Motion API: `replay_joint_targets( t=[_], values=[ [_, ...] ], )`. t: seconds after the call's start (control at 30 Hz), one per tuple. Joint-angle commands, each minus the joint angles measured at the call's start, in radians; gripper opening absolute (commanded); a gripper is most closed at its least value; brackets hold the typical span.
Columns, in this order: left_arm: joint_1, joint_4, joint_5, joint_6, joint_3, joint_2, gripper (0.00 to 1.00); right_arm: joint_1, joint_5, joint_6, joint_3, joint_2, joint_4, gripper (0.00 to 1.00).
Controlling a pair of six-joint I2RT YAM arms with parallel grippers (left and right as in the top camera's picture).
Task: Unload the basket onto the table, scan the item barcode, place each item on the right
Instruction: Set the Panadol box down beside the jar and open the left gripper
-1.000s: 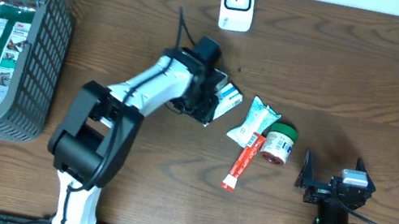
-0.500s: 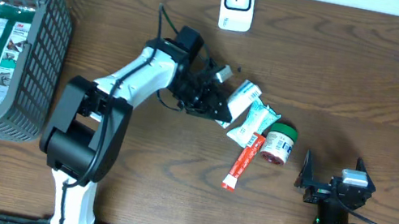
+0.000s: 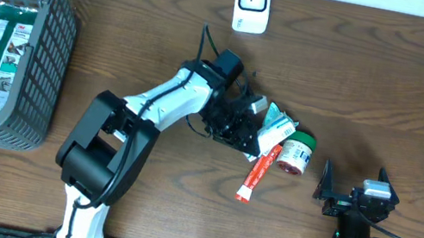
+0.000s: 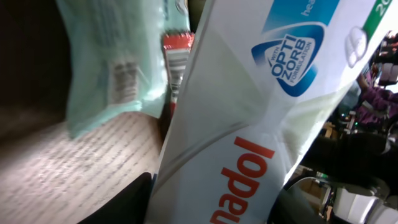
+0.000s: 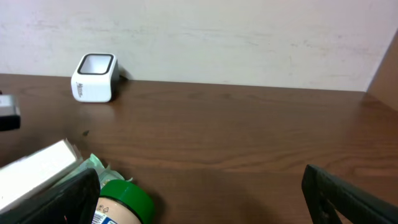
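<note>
The left gripper (image 3: pixel 256 127) held a white cardboard medicine box with blue and orange print (image 4: pixel 249 124) between its 2 fingers, jaws part-closed on it, near the middle of the brown wooden table (image 3: pixel 394 81). Just beside the box lay a mint-green plastic pouch (image 4: pixel 118 62), a red tube (image 3: pixel 258 173) and a green-lidded jar (image 3: pixel 297 152). The white barcode scanner (image 3: pixel 251 3) stood well apart at the far edge. The right gripper (image 3: pixel 351 192) rested with jaws wide, holding nothing.

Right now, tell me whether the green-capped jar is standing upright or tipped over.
Tipped over. From overhead the jar lies on its side, with its green cap at one end and its printed label facing up.
</note>
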Motion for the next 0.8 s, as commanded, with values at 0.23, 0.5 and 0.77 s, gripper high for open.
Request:
replay_joint_targets(
  t=[0.23, 0.5, 0.77],
  values=[
    [-0.069, 0.035, -0.008, 0.016, -0.047, -0.027, 0.54, 0.002, 0.0, -0.005, -0.001, 0.0, -0.004, 0.99],
    [-0.086, 0.084, -0.008, -0.021, -0.048, -0.027, 0.54, 0.002, 0.0, -0.005, -0.001, 0.0, -0.004, 0.99],
    [-0.086, 0.084, -0.008, -0.021, -0.047, -0.027, 0.68, 0.002, 0.0, -0.005, -0.001, 0.0, -0.004, 0.99]
  ],
)
